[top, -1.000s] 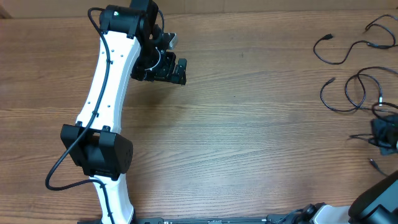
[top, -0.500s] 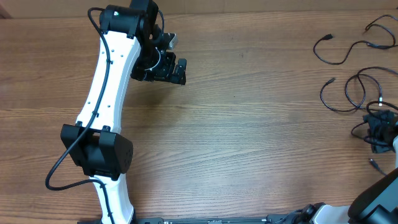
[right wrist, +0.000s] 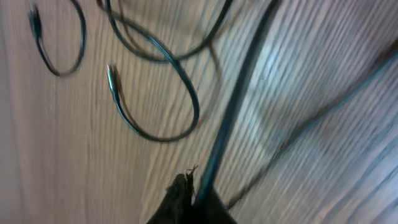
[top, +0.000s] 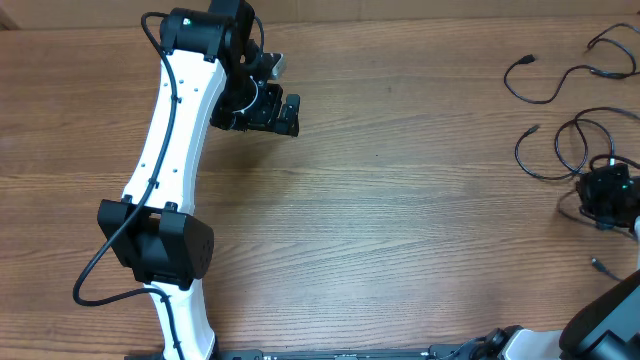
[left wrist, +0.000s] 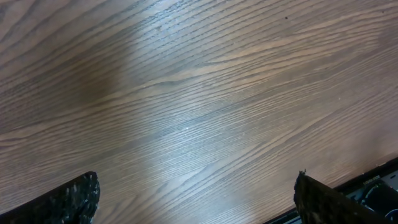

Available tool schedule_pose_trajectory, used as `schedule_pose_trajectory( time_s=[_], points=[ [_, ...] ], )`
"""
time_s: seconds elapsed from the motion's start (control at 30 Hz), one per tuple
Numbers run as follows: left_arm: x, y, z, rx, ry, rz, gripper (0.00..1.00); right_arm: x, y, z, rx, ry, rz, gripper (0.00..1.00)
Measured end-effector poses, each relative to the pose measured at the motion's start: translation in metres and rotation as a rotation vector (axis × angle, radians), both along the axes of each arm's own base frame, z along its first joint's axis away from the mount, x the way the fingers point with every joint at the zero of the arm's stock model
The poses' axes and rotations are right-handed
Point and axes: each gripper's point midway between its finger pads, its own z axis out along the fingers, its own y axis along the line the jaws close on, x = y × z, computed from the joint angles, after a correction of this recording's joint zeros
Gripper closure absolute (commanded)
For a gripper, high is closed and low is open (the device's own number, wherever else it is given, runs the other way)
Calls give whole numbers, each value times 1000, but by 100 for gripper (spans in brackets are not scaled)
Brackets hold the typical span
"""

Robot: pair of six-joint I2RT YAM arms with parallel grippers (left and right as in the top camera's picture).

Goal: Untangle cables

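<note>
Right hand [right wrist: 191, 198] pinching cables [right wrist: 233, 106], view blurred, fingertips at the bottom edge; left hand [left wrist: 196, 196] spread wide.

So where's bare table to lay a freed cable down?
Free: the wide table stretch between the left arm and the cables. Crowded: the right edge, where cables curl beside the right claw.

Overhead evenly lit and sharp, soft shadow beside the left arm [top: 175, 120], left wrist view with pale glare band down the table [left wrist: 186, 124], dim upper-left corner, right wrist view motion-blurred, cables [right wrist: 234, 102] smeared
</note>
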Motion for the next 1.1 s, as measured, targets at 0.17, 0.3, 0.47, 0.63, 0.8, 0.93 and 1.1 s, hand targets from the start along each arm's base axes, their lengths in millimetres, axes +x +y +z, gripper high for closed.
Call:
schedule_pose_trajectory(
  time_s=[0.17, 0.3, 0.47, 0.63, 0.8, 0.93, 1.1],
  points=[
    [0, 0, 0, 0, 0, 0, 0, -8, 6, -5, 20, 42, 4, 96],
    [0, 0, 0, 0, 0, 0, 0, -13, 7, -7, 21, 70, -3, 96],
    [0, 0, 0, 0, 0, 0, 0, -16, 5, -6, 8, 80, -15, 68],
    [0, 0, 0, 0, 0, 0, 0, -18, 3, -5, -9, 92, -16, 0],
    [0, 0, 0, 0, 0, 0, 0, -22, 6, 1, 6, 114, -15, 0],
    [0, 0, 0, 0, 0, 0, 0, -21, 4, 25, -13, 95, -17, 0],
    [0, 0, 0, 0, 0, 0, 1, -22, 7, 71, -59, 35, -11, 0]
  ],
)
